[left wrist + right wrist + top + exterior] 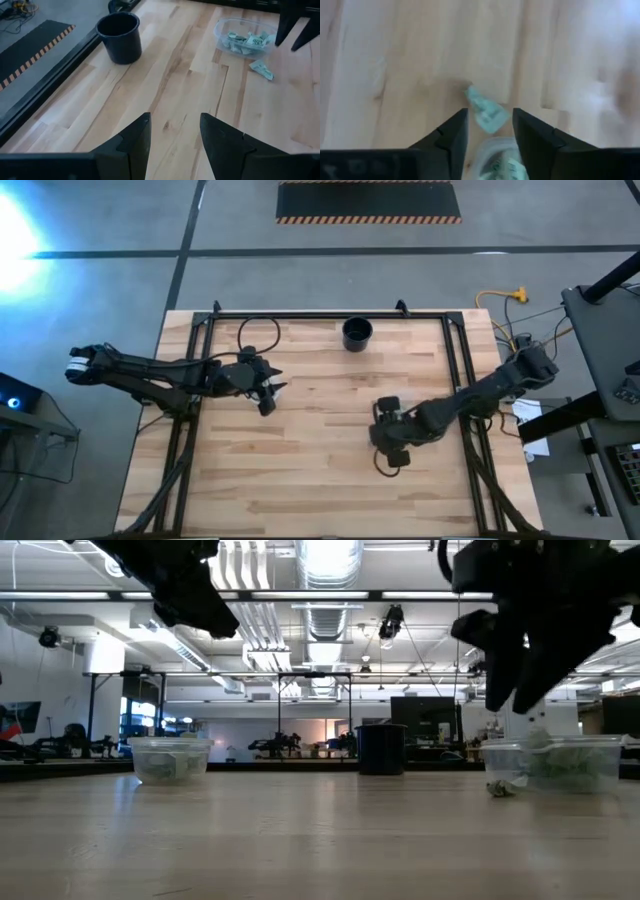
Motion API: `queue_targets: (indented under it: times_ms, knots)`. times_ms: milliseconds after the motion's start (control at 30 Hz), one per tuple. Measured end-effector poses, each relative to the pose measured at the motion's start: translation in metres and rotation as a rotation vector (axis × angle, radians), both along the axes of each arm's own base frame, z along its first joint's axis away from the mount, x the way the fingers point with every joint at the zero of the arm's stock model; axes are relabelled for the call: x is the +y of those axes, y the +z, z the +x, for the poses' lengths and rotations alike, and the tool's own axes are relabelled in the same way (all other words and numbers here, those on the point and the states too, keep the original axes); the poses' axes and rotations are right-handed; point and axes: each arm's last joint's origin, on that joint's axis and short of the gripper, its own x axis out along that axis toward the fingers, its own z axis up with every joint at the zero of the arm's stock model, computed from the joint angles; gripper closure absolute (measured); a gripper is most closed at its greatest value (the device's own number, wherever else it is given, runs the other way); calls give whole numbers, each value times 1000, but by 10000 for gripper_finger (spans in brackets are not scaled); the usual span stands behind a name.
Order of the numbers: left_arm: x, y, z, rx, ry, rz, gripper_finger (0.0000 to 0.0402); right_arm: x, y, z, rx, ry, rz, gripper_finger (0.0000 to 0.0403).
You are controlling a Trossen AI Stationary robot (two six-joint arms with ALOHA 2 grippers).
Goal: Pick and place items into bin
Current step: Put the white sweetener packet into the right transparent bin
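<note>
Small pale green and white packets lie heaped in a clear tub (245, 37), and one loose packet (262, 69) lies flat on the table beside it. My right gripper (490, 131) hangs open above that packet (486, 112) and the tub's rim (495, 159), well clear of the table in the low view (512, 700). My left gripper (175, 135) is open over bare wood on the table's left half (272, 390). A second clear tub (170, 758) holding packets stands on the left, and the loose packet (497, 788) shows in front of the right tub (575, 762).
A black cup (357, 333) stands upright near the far edge in the middle (120, 36). A dark metal frame (330, 314) runs along the table's far and side edges. Bare wood (320, 480) lies between the arms and toward the near edge.
</note>
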Motion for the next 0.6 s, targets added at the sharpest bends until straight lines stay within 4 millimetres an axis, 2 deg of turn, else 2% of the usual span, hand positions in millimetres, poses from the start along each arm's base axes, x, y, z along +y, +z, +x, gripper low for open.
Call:
queue_targets:
  times_ms: [267, 600]
  knots:
    - [0, 0, 0, -12, 12, -20, 248, -13, -16, 13, 90, 99, 44, 216]
    - [0, 1, 1, -11, -5, 7, 248, -16, -14, 20, 44, 166, 77, 211]
